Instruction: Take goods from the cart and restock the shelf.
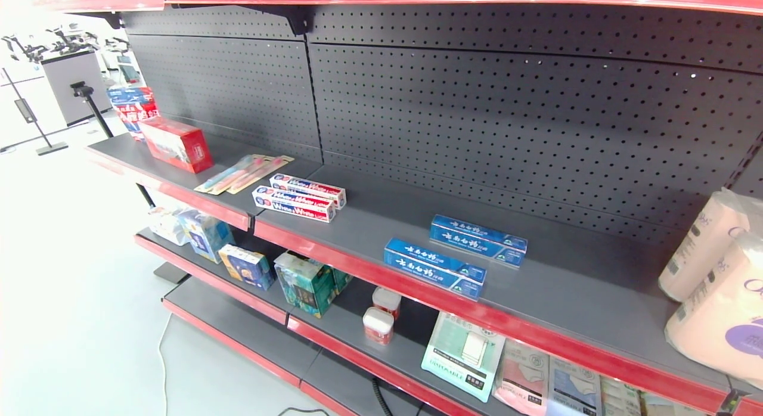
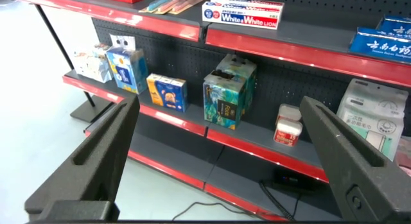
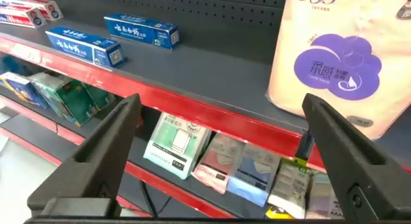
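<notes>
The shelf is a grey board with a red front edge and a black pegboard back. On it lie two blue toothpaste boxes, two white toothpaste boxes, a red box and toothbrush packs. Pink toilet paper packs stand at its right end. My left gripper is open and holds nothing, out in front of the lower shelf. My right gripper is also open with nothing in it, facing the red shelf edge beside the toilet paper pack.
The lower shelf carries a teal box, small blue and yellow boxes, two red-and-white jars and flat packets. A cable runs across the white floor on the left. The stretch between the blue boxes and the toilet paper is bare.
</notes>
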`<state>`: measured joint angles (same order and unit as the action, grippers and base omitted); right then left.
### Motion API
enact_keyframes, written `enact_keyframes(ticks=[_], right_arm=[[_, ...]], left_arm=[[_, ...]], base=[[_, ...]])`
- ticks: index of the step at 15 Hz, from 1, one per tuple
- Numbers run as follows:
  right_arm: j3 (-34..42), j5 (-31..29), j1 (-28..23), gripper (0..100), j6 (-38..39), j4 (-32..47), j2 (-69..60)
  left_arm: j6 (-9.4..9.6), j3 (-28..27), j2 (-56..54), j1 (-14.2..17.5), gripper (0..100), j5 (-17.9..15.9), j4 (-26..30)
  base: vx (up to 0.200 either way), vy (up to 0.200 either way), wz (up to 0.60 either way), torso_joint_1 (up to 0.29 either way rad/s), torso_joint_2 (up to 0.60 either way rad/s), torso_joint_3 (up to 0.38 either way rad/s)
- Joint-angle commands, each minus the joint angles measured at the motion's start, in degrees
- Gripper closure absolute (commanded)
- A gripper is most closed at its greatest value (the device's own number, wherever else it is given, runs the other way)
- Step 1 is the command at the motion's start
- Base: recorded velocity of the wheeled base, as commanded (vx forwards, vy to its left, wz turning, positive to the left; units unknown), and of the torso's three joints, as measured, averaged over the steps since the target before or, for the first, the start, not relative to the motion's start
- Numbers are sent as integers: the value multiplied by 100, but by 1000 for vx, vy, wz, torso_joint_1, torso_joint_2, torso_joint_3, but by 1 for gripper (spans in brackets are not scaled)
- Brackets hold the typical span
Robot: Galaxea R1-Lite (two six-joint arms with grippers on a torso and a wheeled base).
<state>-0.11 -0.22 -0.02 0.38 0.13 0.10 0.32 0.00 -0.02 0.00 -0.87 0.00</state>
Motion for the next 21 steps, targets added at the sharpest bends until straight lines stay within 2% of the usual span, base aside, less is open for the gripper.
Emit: enact_keyframes(ticks=[1,6,21], right_arm=[[2,-4,-6,0,6,4,-10],[2,13,2,0,6,-5,-10],[2,13,-6,0,-11,-5,-10]], left_arm=[[-5,0,2,0,0,-1,0],[-5,0,2,0,0,-1,0],[-5,0,2,0,0,-1,0]], base=[[0,0,0,0,0,0],[0,0,0,0,0,0],[0,0,-600,6,2,0]])
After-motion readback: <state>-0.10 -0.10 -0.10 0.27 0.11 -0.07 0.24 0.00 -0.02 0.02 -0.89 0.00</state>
